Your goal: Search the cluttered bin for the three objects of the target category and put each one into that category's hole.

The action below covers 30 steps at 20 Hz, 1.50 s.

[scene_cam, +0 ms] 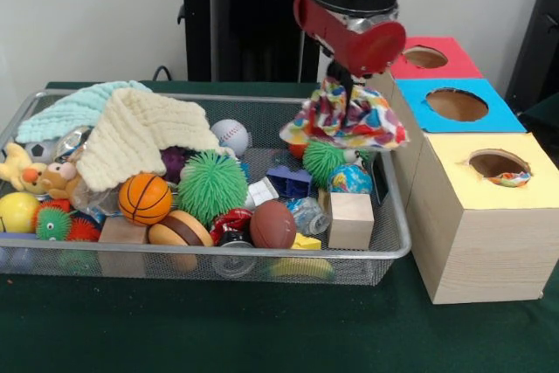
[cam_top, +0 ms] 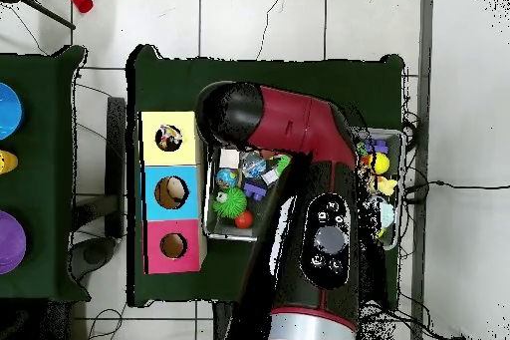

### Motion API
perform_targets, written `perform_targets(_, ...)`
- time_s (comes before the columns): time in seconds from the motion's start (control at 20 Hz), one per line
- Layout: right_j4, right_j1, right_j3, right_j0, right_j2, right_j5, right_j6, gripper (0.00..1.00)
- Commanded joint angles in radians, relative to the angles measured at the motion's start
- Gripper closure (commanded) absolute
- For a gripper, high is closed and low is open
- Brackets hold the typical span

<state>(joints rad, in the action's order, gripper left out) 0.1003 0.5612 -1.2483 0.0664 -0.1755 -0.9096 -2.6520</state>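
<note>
Multicoloured cloth [scene_cam: 354, 120] hangs clamped in the end effector [scene_cam: 347, 86] above the wire bin's [scene_cam: 397, 246] right end, green spiky ball [scene_cam: 324, 160] beneath, yellow-topped box [scene_cam: 454, 168] at 3 o'clock.

Even, diffuse indoor light falling from above, soft shadow lying beneath the wire bin [scene_cam: 397, 246], highlights glinting along its rim, foreground cloth before it softening slightly.
</note>
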Motion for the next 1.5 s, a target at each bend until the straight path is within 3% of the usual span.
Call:
perform_targets(0.05, 0.112, -0.04, 0.005, -0.012, 0.149, 0.116, -0.13, 1.0)
perform_targets(0.35, 0.187, -0.076, 0.028, -0.062, 0.116, 0.103, -0.238, 1.0)
perform_targets(0.65, 0.277, -0.123, 0.074, -0.138, 0.054, -0.001, -0.392, 1.0)
perform_targets(0.85, 0.306, -0.143, 0.108, -0.179, 0.013, -0.083, -0.446, 1.0)
perform_targets(1.05, 0.331, -0.153, 0.075, -0.192, 0.015, -0.15, -0.444, 1.0)
perform_targets(1.3, 0.29, -0.207, 0.077, -0.212, -0.015, -0.224, -0.445, 1.0)
perform_targets(1.5, 0.273, -0.238, 0.077, -0.217, -0.028, -0.221, -0.432, 1.0)
